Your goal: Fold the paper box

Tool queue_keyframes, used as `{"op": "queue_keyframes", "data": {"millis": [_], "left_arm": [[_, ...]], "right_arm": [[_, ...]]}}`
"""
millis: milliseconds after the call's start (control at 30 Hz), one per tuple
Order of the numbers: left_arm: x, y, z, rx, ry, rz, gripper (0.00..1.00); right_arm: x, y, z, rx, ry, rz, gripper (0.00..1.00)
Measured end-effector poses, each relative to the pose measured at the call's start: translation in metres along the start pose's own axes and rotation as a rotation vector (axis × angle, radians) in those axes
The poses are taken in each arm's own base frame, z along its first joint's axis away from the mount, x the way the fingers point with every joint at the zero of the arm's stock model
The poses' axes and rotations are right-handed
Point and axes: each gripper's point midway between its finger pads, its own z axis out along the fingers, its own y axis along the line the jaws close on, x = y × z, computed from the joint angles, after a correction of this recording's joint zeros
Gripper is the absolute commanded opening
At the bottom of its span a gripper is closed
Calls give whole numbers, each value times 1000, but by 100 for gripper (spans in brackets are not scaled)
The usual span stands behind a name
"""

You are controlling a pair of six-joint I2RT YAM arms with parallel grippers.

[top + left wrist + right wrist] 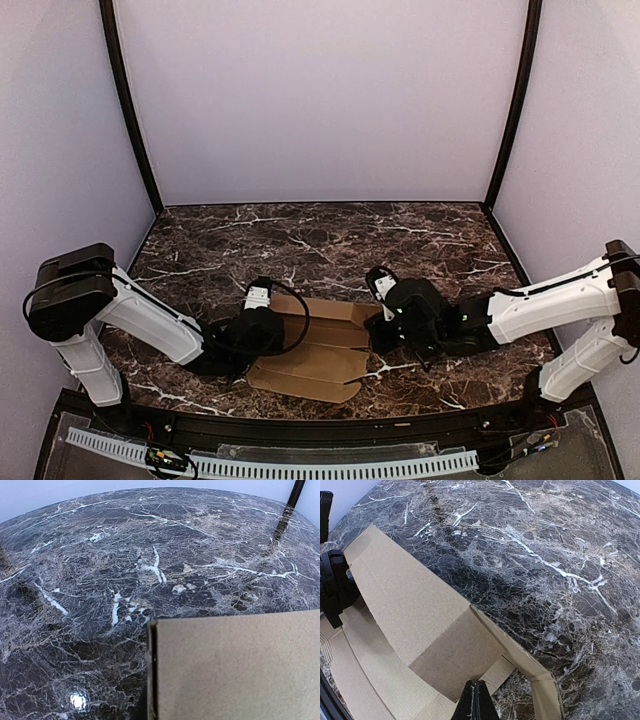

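The paper box [318, 352] is a brown die-cut sheet lying mostly flat on the marble worktop [330, 235], at the middle of the near edge between the two arms. It forms no closed container yet, only creased panels, with a long flap lifted off the stone along its far side and a short end piece at its right end. The right gripper [476, 701] has its fingers pinched together on the edge of a lifted panel, while the left gripper [272, 335] sits at the sheet's left end, where cardboard fills its wrist view, so clamped or released cannot be told.
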Motion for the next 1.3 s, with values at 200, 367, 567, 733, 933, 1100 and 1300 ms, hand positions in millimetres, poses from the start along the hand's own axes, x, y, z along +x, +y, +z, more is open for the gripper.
{"op": "queue_keyframes", "data": {"millis": [200,367,567,733,933,1100,1300], "left_arm": [[0,-1,0,4,2,0,1],[1,-1,0,7,3,1,1],[1,-3,-1,14,6,1,1],[2,-4,-1,20,11,-15,1],[3,-11,-2,63,40,-78,1],[5,-21,-6,117,74,-122,1],[6,-23,-10,130,86,-132,1]], "right_arm": [[-2,5,10,2,2,-10,0],[-2,9,23,3,4,-23,0],[-11,19,32,-17,-19,-19,0],[-15,22,36,-24,-36,2,0],[-22,28,36,-73,-81,60,0],[-22,33,32,-112,-88,74,0],[-33,35,8,-159,-123,86,0]]}}
